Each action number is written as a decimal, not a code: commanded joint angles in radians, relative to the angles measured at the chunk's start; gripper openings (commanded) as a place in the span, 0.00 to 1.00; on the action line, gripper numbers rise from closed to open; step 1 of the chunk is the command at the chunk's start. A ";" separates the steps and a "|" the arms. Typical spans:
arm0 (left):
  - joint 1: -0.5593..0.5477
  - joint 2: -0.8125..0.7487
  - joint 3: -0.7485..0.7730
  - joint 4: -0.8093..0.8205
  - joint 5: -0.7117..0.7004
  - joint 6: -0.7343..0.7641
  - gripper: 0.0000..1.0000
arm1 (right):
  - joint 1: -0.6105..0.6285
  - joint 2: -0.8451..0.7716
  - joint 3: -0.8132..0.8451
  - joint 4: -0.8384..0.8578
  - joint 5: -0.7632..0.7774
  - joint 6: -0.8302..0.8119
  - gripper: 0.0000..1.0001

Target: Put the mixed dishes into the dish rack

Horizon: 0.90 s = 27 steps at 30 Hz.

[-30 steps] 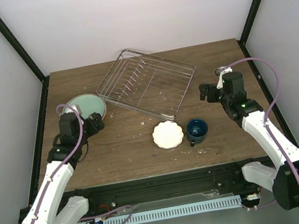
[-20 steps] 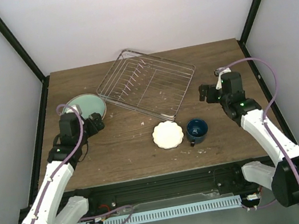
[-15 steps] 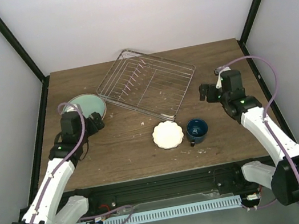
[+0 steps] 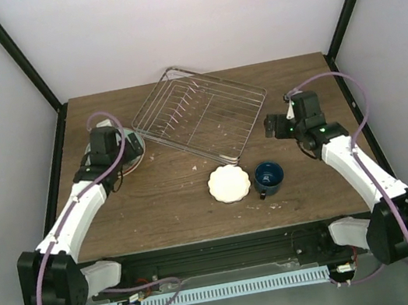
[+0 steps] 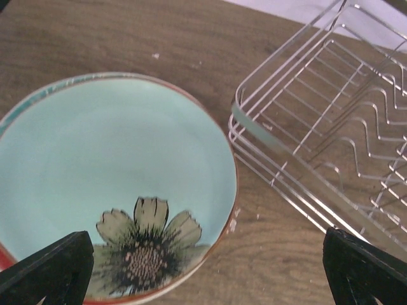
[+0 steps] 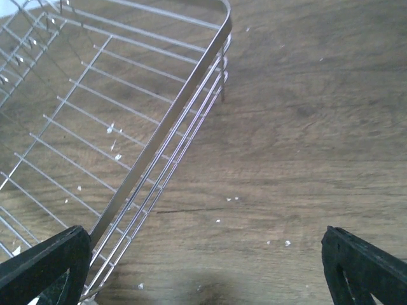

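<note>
Currently the left hand [image 5: 203,270], spread wide and empty, hangs over the flowered plate [image 5: 114,178] at the frame's left, beside the rack [image 4: 201,113]. The right hand [image 6: 203,267], just as wide and empty, hangs by the rack's right corner.

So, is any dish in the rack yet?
No, the dish rack holds nothing; the plate, white dish and mug sit on the table.
</note>
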 commanded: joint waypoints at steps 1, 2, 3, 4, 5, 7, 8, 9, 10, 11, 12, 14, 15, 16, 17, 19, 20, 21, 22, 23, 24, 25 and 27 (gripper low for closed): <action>-0.003 0.055 0.085 0.060 -0.049 0.055 1.00 | 0.050 0.049 0.051 0.002 -0.001 0.033 1.00; -0.002 0.075 0.102 0.069 -0.055 0.071 1.00 | 0.057 0.064 0.058 0.001 0.003 0.038 1.00; 0.003 0.096 0.126 0.081 -0.052 0.082 1.00 | 0.065 0.080 0.065 0.000 0.005 0.041 1.00; 0.009 0.123 0.153 0.084 -0.044 0.091 1.00 | 0.073 0.096 0.070 0.001 0.006 0.043 1.00; 0.018 0.154 0.183 0.080 -0.030 0.098 1.00 | 0.078 0.105 0.074 0.002 0.007 0.046 1.00; 0.038 0.219 0.246 0.062 -0.001 0.108 1.00 | 0.085 0.120 0.074 0.008 0.008 0.048 1.00; 0.049 0.248 0.272 0.060 0.019 0.114 1.00 | 0.087 0.126 0.074 0.011 0.012 0.052 1.00; 0.058 0.279 0.299 0.060 0.034 0.120 1.00 | 0.088 0.131 0.074 0.012 0.017 0.051 1.00; 0.068 0.308 0.325 0.060 0.048 0.125 1.00 | 0.087 0.138 0.074 0.012 0.023 0.051 1.00; 0.078 0.341 0.348 0.060 0.059 0.131 1.00 | 0.088 0.143 0.074 0.012 0.030 0.052 1.00; 0.089 0.385 0.376 0.059 0.068 0.140 1.00 | 0.089 0.148 0.074 0.012 0.035 0.052 1.00; 0.099 0.453 0.432 0.048 0.069 0.161 1.00 | 0.090 0.161 0.078 0.012 0.041 0.050 1.00; 0.102 0.485 0.459 0.044 0.066 0.175 1.00 | 0.089 0.167 0.081 0.012 0.043 0.049 1.00; 0.102 0.515 0.481 0.042 0.060 0.185 1.00 | 0.089 0.174 0.084 0.013 0.045 0.047 1.00; 0.103 0.540 0.499 0.048 0.055 0.198 1.00 | 0.089 0.179 0.086 0.014 0.049 0.047 1.00; 0.103 0.585 0.527 0.071 0.064 0.221 1.00 | 0.090 0.195 0.094 0.020 0.052 0.046 1.00; 0.103 0.605 0.544 0.077 0.072 0.231 1.00 | 0.089 0.202 0.100 0.022 0.053 0.047 1.00; 0.103 0.625 0.568 0.077 0.079 0.237 1.00 | 0.089 0.215 0.107 0.021 0.055 0.047 1.00; 0.103 0.644 0.578 0.079 0.089 0.242 1.00 | 0.089 0.222 0.115 0.020 0.056 0.048 1.00; 0.103 0.660 0.592 0.081 0.098 0.245 1.00 | 0.090 0.234 0.122 0.019 0.056 0.049 1.00; 0.103 0.675 0.601 0.086 0.108 0.248 1.00 | 0.089 0.248 0.129 0.021 0.056 0.048 1.00; 0.103 0.689 0.612 0.090 0.120 0.250 1.00 | 0.090 0.258 0.135 0.022 0.056 0.049 1.00; 0.103 0.713 0.633 0.094 0.143 0.253 1.00 | 0.090 0.279 0.149 0.023 0.058 0.050 1.00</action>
